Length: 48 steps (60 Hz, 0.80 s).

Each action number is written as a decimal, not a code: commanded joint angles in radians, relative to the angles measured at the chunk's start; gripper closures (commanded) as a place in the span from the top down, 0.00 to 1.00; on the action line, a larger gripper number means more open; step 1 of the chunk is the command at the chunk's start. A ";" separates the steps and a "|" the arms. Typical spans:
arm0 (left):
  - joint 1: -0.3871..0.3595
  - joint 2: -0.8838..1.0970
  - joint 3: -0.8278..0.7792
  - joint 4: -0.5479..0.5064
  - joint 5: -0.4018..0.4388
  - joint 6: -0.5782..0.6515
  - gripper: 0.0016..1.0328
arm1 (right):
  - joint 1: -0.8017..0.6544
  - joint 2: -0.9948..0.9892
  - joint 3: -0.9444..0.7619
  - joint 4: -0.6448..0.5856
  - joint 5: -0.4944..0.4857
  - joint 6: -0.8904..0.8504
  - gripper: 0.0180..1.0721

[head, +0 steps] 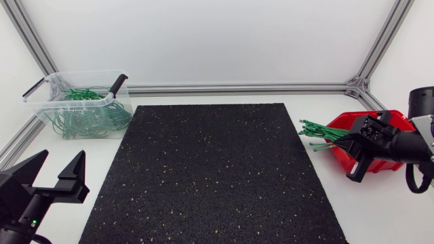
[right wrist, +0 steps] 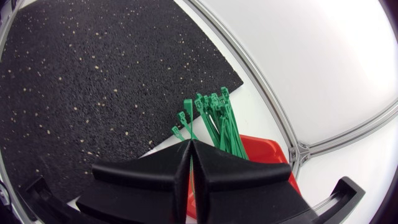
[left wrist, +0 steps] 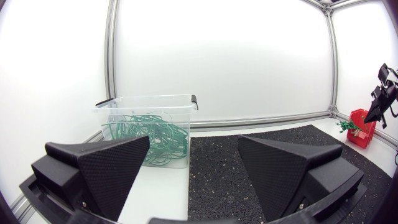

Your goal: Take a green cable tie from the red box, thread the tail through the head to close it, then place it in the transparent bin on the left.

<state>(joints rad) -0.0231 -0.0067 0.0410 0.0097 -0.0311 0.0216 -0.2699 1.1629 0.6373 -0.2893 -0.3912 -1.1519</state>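
At the table's right edge, green cable ties (head: 314, 131) (right wrist: 217, 118): a loose bundle sticks out of the red box, heads pointing toward the mat.
Green cable tie (right wrist: 191, 167): only a thin green strip of 1 tie shows, pinched between the 2 fingers of the right gripper; the rest is hidden.
Red box (head: 342, 160) (right wrist: 261, 152) (left wrist: 360, 127): stands tilted on the white table, just beside the mat's right side, partly covered by the right gripper.
Right gripper (head: 341, 140) (right wrist: 189, 144): over the open mouth of the red box, at the root of the bundle; its fingers are clenched together on the green strip.
Transparent bin (head: 51, 115) (left wrist: 124, 106): at the far left corner of the table, near the mat's corner, with black handles raised on its rim.
Closed ties (head: 88, 115) (left wrist: 152, 134): many green loops lie tangled inside the bin.
Left gripper (head: 61, 163) (left wrist: 194, 146): at the near left, above the bare table, well apart from the bin; its 2 fingers stand wide apart and hold nothing.
Black mat (head: 210, 169): speckled, covers the middle of the table (head: 380, 210).
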 commanded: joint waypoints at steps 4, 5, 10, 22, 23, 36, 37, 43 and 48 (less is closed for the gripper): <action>-0.008 -0.004 -0.039 -0.019 0.000 -0.018 0.96 | -0.029 -0.009 0.134 -0.157 -0.080 0.046 0.06; -0.009 -0.004 -0.039 -0.019 0.000 -0.018 0.96 | -0.031 -0.008 0.148 -0.177 -0.090 0.046 0.06; -0.011 -0.004 -0.039 -0.019 0.000 -0.018 0.96 | -0.038 0.004 0.217 -0.287 -0.140 0.050 0.06; -0.044 -0.007 -0.043 -0.002 0.000 -0.017 0.96 | -0.035 0.038 0.371 -0.531 -0.252 0.058 0.06; -0.044 -0.007 -0.043 -0.002 0.000 -0.017 0.96 | -0.035 0.043 0.381 -0.548 -0.259 0.060 0.06; -0.037 -0.007 -0.044 0.007 0.000 -0.012 0.96 | -0.022 0.158 0.539 -0.814 -0.397 0.061 0.06; -0.035 -0.007 -0.044 0.007 0.000 -0.012 0.96 | -0.020 0.173 0.553 -0.843 -0.411 0.057 0.06; -0.032 -0.007 -0.044 0.003 0.000 -0.012 0.96 | -0.011 0.261 0.627 -1.008 -0.463 -0.002 0.06; -0.034 -0.007 -0.043 -0.001 0.000 -0.012 0.96 | 0.001 0.302 0.650 -1.068 -0.491 -0.012 0.06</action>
<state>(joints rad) -0.0620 -0.0071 0.0410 0.0120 -0.0311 0.0219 -0.2829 1.4155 1.2583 -1.3041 -0.8616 -1.1301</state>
